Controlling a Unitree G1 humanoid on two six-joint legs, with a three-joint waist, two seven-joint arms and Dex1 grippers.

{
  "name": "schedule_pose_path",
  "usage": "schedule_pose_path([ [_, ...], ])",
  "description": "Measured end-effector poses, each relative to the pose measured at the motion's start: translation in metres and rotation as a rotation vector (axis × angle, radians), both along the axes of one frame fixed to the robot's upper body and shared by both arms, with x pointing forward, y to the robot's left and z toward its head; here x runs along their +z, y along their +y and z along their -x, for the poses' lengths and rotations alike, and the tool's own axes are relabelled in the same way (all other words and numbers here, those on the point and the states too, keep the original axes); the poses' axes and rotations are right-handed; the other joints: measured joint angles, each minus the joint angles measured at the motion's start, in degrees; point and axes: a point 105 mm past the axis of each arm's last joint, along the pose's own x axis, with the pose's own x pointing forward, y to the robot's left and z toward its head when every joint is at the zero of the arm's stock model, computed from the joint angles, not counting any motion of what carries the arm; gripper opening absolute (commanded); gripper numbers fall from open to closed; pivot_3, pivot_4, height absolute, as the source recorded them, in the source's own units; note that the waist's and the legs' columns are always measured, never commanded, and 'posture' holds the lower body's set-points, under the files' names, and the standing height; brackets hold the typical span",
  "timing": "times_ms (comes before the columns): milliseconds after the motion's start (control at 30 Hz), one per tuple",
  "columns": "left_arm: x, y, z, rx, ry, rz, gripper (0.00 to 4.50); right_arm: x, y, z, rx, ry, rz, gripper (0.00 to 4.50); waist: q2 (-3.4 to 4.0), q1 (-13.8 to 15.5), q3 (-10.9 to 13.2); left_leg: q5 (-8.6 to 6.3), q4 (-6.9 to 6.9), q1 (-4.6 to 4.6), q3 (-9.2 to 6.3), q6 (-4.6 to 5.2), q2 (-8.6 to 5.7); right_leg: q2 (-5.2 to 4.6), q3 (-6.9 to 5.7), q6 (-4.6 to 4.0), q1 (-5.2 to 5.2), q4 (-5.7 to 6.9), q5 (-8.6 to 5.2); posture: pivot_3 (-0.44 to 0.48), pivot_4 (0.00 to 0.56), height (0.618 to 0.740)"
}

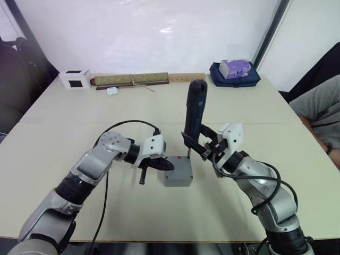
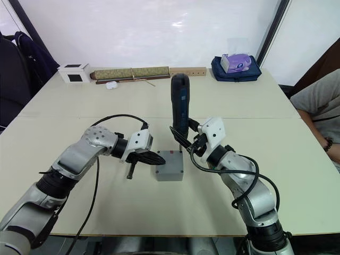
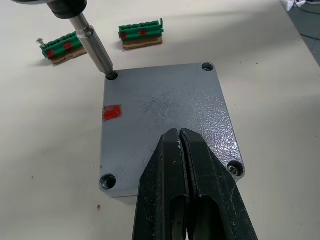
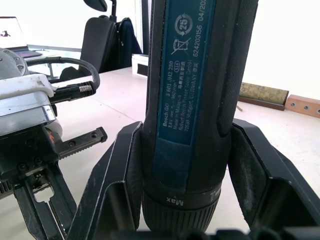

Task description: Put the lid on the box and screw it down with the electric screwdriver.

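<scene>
We note the lid (image 3: 165, 125): grey, finely speckled texture, one small red mark (image 3: 112, 113) near its 9 o'clock edge. The electric screwdriver (image 4: 192, 100) is black with a dark blue panel bearing white print; its bit (image 3: 95, 47) is silvery metal. Two green strips (image 3: 141, 34) carry red dots on tan bases. Both grippers (image 3: 180, 165) have black fingers and white wrist housings. The table (image 1: 64, 133) is pale beige.

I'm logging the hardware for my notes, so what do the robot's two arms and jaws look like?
Both arms are silver-grey metal with black joint sections. Each wrist carries a white block-shaped housing, and a loose black cable loops along each arm. The left gripper and the right gripper each have two black fingers, long and tapering; no markings are legible on them.
</scene>
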Motion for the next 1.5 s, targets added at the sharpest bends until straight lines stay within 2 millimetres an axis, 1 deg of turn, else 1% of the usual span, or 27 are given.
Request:
schedule_pose_path([
  [233, 0.0, -0.001, 0.0, -0.006, 0.001, 0.002, 0.0, 0.001, 0.0, 0.0, 0.001, -0.005, -0.001, 1.83, 0.02, 0.01, 0.01, 0.0, -0.04, -0.07, -0.04, 0.0, 0.0, -0.22, -0.06, -0.01, 0.0, -0.12, 0.01, 0.0, 0.15, 0.74],
  [333, 0.001, -0.001, 0.001, -0.008, 0.0, 0.006, 0.0, 0.003, -0.003, 0.001, 0.012, -0.002, -0.016, 1.83, 0.13, 0.03, 0.09, 0.0, -0.08, -0.13, -0.04, 0.0, -0.03, -0.39, -0.16, -0.02, -0.03, -0.19, 0.01, 0.0, 0.15, 0.74],
  [367, 0.001, -0.002, 0.001, -0.009, -0.001, 0.01, 0.0, 0.009, -0.005, 0.002, 0.021, -0.012, -0.021, 1.83, 0.22, 0.03, 0.16, 0.0, -0.08, -0.17, -0.04, 0.0, -0.06, -0.44, -0.18, -0.01, -0.04, -0.21, 0.02, 0.0, 0.15, 0.74],
  [400, 0.001, -0.002, 0.001, -0.01, -0.001, 0.01, 0.0, 0.009, -0.005, 0.003, 0.025, -0.008, -0.021, 1.83, 0.26, 0.04, 0.19, 0.0, -0.08, -0.18, -0.04, 0.0, -0.07, -0.47, -0.18, -0.01, -0.05, -0.22, 0.02, 0.0, 0.15, 0.74],
  [467, 0.002, -0.002, 0.001, -0.009, -0.005, 0.014, 0.0, 0.019, -0.01, 0.0, 0.04, 0.032, -0.055, 1.83, 0.36, 0.02, 0.4, 0.0, -0.1, -0.26, -0.04, 0.0, -0.09, -0.54, -0.19, -0.02, -0.1, -0.25, 0.03, 0.0, 0.15, 0.74],
  [533, 0.004, -0.003, 0.0, -0.008, -0.007, 0.025, 0.0, 0.034, -0.018, -0.006, 0.037, 0.055, -0.088, 1.83, 0.59, 0.02, 0.84, 0.0, -0.09, -0.46, 0.0, -0.01, -0.14, -0.64, -0.19, -0.07, -0.32, -0.23, 0.09, 0.0, 0.15, 0.74],
  [567, 0.006, -0.003, -0.001, -0.003, -0.007, 0.039, 0.0, 0.048, -0.022, -0.009, 0.029, 0.051, -0.125, 1.83, 0.67, 0.03, 0.94, 0.0, -0.07, -0.67, 0.0, -0.01, -0.14, -0.64, -0.2, -0.06, -0.53, -0.19, 0.1, 0.0, 0.15, 0.74],
  [600, 0.008, -0.004, -0.001, -0.001, -0.005, 0.052, 0.0, 0.064, -0.026, -0.011, 0.022, 0.026, -0.15, 1.83, 0.71, 0.02, 0.96, 0.02, -0.03, -1.11, -0.01, -0.02, -0.14, -0.63, -0.2, 0.01, -1.01, -0.11, 0.15, 0.0, 0.15, 0.74],
  [633, 0.009, -0.006, -0.002, 0.012, 0.01, 0.077, 0.0, 0.083, -0.032, -0.012, 0.007, -0.004, -0.185, 1.83, 0.73, 0.05, 0.98, 0.05, -0.02, -1.36, -0.01, -0.06, -0.15, -0.62, -0.22, 0.19, -1.29, -0.05, 0.26, 0.0, 0.15, 0.74],
  [667, 0.01, -0.008, -0.003, 0.028, 0.028, 0.097, 0.0, 0.091, -0.034, -0.013, -0.001, -0.007, -0.2, 1.83, 0.74, 0.09, 0.99, 0.05, -0.01, -1.45, -0.03, -0.06, -0.16, -0.61, -0.26, 0.26, -1.37, 0.02, 0.3, 0.0, 0.15, 0.74],
  [700, 0.011, -0.01, -0.007, 0.063, 0.056, 0.129, 0.0, 0.103, -0.037, -0.013, -0.011, -0.005, -0.208, 1.83, 0.84, 0.13, 1.08, 0.05, -0.01, -1.57, -0.06, -0.06, -0.21, -0.63, -0.3, 0.36, -1.47, 0.07, 0.35, 0.0, 0.15, 0.74],
  [767, 0.017, -0.011, -0.021, 0.18, 0.111, 0.194, 0.0, 0.121, -0.045, -0.012, -0.012, 0.048, -0.202, 1.83, 0.8, 0.18, 1.17, 0.06, 0.1, -2.24, -0.2, -0.06, -0.26, -0.64, -0.43, 0.43, -2.1, 0.14, 0.39, 0.0, 0.15, 0.74],
  [800, 0.019, -0.009, -0.025, 0.214, 0.121, 0.211, 0.0, 0.124, -0.048, -0.012, -0.014, 0.068, -0.203, 1.83, 0.69, 0.14, 1.28, 0.07, 0.13, -2.34, -0.22, -0.07, -0.26, -0.61, -0.44, 0.44, -2.18, 0.14, 0.4, 0.0, 0.15, 0.74],
  [867, 0.029, -0.005, -0.034, 0.274, 0.108, 0.25, 0.0, 0.126, -0.055, -0.012, -0.015, 0.138, -0.218, 1.83, 0.72, 0.07, 1.44, 0.07, 0.1, -2.36, -0.18, -0.07, -0.28, -0.58, -0.46, 0.44, -2.18, 0.06, 0.39, 0.0, 0.15, 0.74],
  [900, 0.036, -0.005, -0.039, 0.3, 0.088, 0.279, 0.0, 0.126, -0.062, -0.013, -0.028, 0.182, -0.233, 1.83, 0.77, 0.08, 1.54, 0.07, 0.09, -2.36, -0.12, -0.07, -0.3, -0.6, -0.46, 0.45, -2.18, 0.04, 0.39, 0.0, 0.15, 0.74],
  [933, 0.046, -0.006, -0.045, 0.334, 0.049, 0.327, 0.0, 0.126, -0.075, -0.016, -0.069, 0.234, -0.234, 1.83, 0.79, 0.22, 1.6, 0.07, 0.09, -2.37, -0.1, -0.07, -0.35, -0.64, -0.47, 0.45, -2.15, -0.01, 0.4, 0.0, 0.15, 0.74],
  [967, 0.059, -0.006, -0.049, 0.364, -0.013, 0.39, 0.0, 0.125, -0.096, -0.019, -0.151, 0.278, -0.21, 1.83, 0.75, 0.46, 1.72, 0.07, 0.09, -2.41, -0.09, -0.06, -0.46, -0.69, -0.5, 0.47, -2.15, -0.05, 0.4, 0.0, 0.15, 0.74],
  [1000, 0.064, -0.006, -0.049, 0.371, -0.04, 0.413, 0.0, 0.124, -0.106, -0.02, -0.193, 0.295, -0.205, 1.83, 0.7, 0.54, 1.76, 0.07, 0.11, -2.45, -0.06, -0.06, -0.46, -0.69, -0.49, 0.55, -2.14, -0.13, 0.44, 0.0, 0.15, 0.74],
  [1033, 0.071, -0.006, -0.047, 0.359, -0.066, 0.438, 0.0, 0.117, -0.126, -0.019, -0.269, 0.349, -0.161, 1.83, 0.7, 0.85, 1.76, 0.07, 0.1, -2.5, -0.03, -0.06, -0.51, -0.69, -0.47, 0.59, -2.14, -0.21, 0.47, 0.0, 0.15, 0.74],
  [1067, 0.074, -0.005, -0.045, 0.35, -0.077, 0.446, 0.0, 0.107, -0.14, -0.018, -0.325, 0.41, -0.121, 1.83, 0.69, 0.97, 1.76, 0.04, 0.11, -2.49, 0.03, -0.01, -0.52, -0.69, -0.44, 0.59, -2.12, -0.23, 0.47, 0.0, 0.15, 0.74],
  [1100, 0.074, -0.004, -0.038, 0.297, -0.046, 0.433, 0.0, 0.089, -0.154, -0.014, -0.384, 0.5, -0.053, 1.83, 0.69, 1.02, 1.76, 0.03, 0.1, -2.5, 0.09, 0.0, -0.53, -0.68, -0.42, 0.59, -2.13, -0.26, 0.47, 0.0, 0.15, 0.74],
  [1133, 0.07, -0.003, -0.03, 0.238, -0.007, 0.392, 0.0, 0.072, -0.162, -0.009, -0.411, 0.58, -0.001, 1.83, 0.69, 1.03, 1.76, 0.03, 0.1, -2.49, 0.1, 0.02, -0.52, -0.62, -0.42, 0.6, -2.13, -0.26, 0.47, 0.0, 0.15, 0.74],
  [1167, 0.063, -0.002, -0.016, 0.152, 0.063, 0.334, 0.0, 0.047, -0.172, -0.001, -0.44, 0.702, 0.047, 1.83, 0.71, 0.96, 1.78, 0.03, 0.11, -2.49, 0.11, 0.02, -0.49, -0.59, -0.4, 0.6, -2.16, -0.24, 0.47, 0.0, 0.15, 0.74],
  [1267, 0.058, -0.008, 0.003, 0.021, 0.119, 0.283, 0.0, 0.01, -0.19, 0.012, -0.491, 0.909, 0.084, 1.83, 0.91, 0.9, 1.89, 0.04, 0.23, -2.46, 0.16, 0.02, -0.48, -0.55, -0.32, 0.69, -2.16, -0.15, 0.52, 0.0, 0.15, 0.74],
  [1400, 0.061, -0.017, 0.019, -0.088, 0.075, 0.257, 0.0, -0.013, -0.196, 0.028, -0.46, 1.076, 0.102, 1.83, 0.96, 0.18, 1.93, 0.04, 0.31, -2.27, 0.19, 0.02, -0.4, -0.32, -0.17, 0.75, -1.98, -0.14, 0.55, 0.0, 0.15, 0.74],
  [1500, 0.063, -0.019, 0.023, -0.112, 0.052, 0.252, 0.0, -0.025, -0.204, 0.034, -0.477, 1.162, 0.12, 1.83, 0.96, -0.1, 1.93, 0.04, 0.32, -2.25, 0.23, 0.02, -0.35, -0.1, -0.02, 0.75, -2.0, -0.15, 0.55, 0.0, 0.15, 0.74],
])
